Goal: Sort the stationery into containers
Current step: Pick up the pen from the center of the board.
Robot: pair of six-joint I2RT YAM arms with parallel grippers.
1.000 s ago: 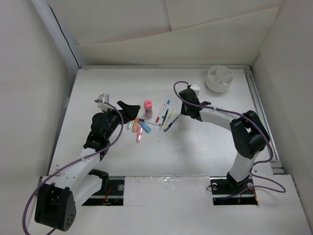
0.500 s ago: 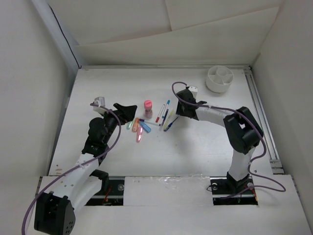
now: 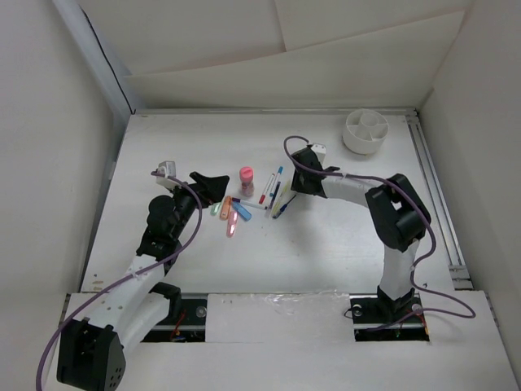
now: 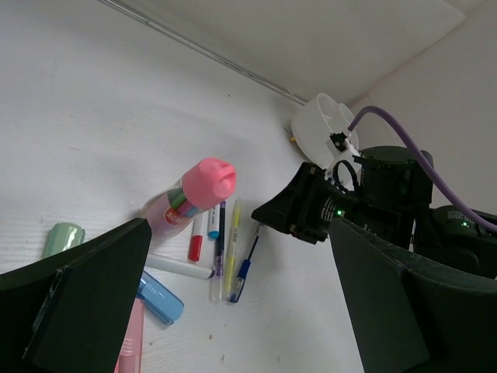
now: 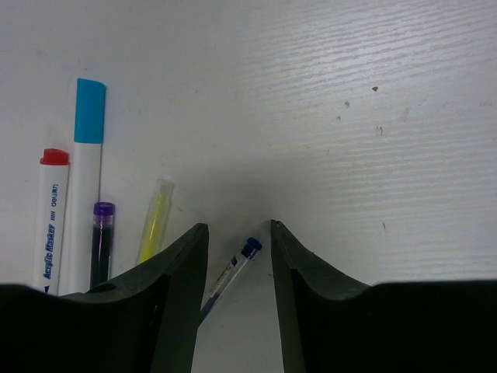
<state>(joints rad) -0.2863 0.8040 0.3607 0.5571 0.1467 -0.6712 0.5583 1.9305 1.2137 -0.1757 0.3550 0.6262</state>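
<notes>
Treat the table (image 3: 326, 261) as a smooth surface: anything round that you nudge on it is likely to roll. The two arms converge on one cluster at the table's centre, so a collision is the largest hazard. The left gripper (image 3: 213, 182) hovers at 9 o'clock of the cluster with its jaws spread wide and nothing in them. Advance it only while the right arm works elsewhere. The divided white cup (image 3: 350, 140) sits well apart at 2 o'clock of the cluster, near the far right corner. It looks light, and a low carry could strike its rim and shift it. The pink-capped bottle (image 3: 246, 179) stands just beside the pens at their 9 o'clock, and a sideways sweep could tip it. The highlighters (image 3: 230, 213) lie at 7 o'clock of the bottle and are stubby enough to skid if brushed. The right gripper (image 5: 238, 229) is low over the pens (image 3: 274, 191), partly open and holding nothing. It straddles only the blue tip of one thin pen (image 5: 233, 268). Closing there grips the end, so expect the pen to pivot or droop. The yellow pen (image 5: 153, 221) lies at 9 o'clock of that tip, just beside the left finger, and may be pinched or dragged along.
</notes>
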